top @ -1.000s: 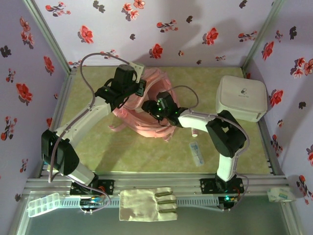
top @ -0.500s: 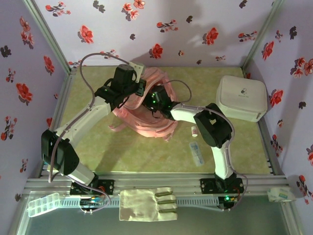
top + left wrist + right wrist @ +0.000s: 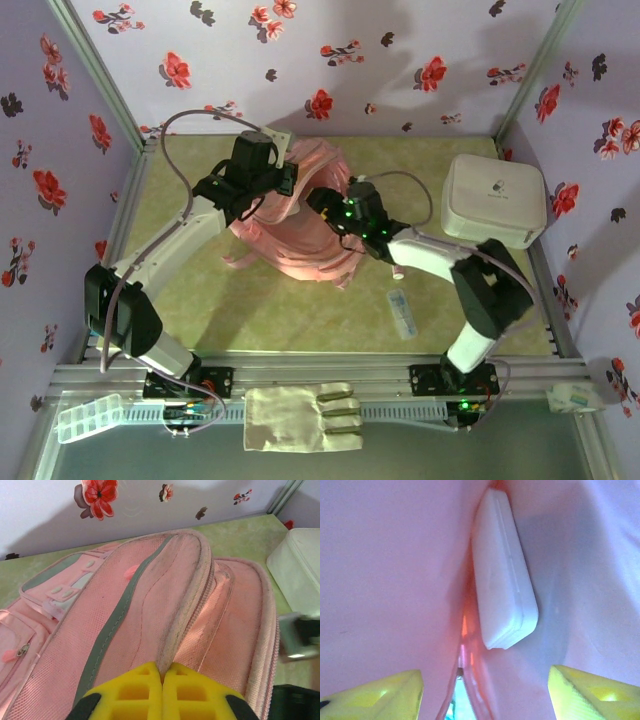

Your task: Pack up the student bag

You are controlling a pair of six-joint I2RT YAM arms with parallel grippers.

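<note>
The pink student bag [image 3: 300,245] lies mid-table with its top opening facing right. My left gripper [image 3: 161,672] is shut on the bag's raised zipper edge [image 3: 187,600] and holds it up; in the top view this gripper [image 3: 278,190] sits at the bag's upper left. My right gripper [image 3: 485,690] is open, with its yellow fingertips [image 3: 380,695] wide apart inside the pink lining. A flat white case [image 3: 502,575] lies loose in the bag just ahead of them, touching neither finger. From above, the right gripper [image 3: 328,200] reaches into the opening.
A white rounded hard box [image 3: 493,200] stands at the back right. A small clear packet [image 3: 403,313] and a small white tube [image 3: 398,268] lie on the mat right of the bag. A pair of gloves [image 3: 300,417] and a clear organizer [image 3: 88,417] rest on the front rail.
My right arm pushed deeper into the bag, then its wrist and elbow swung back to the right, and its jaws opened wider. The left arm and its grip stayed still.
</note>
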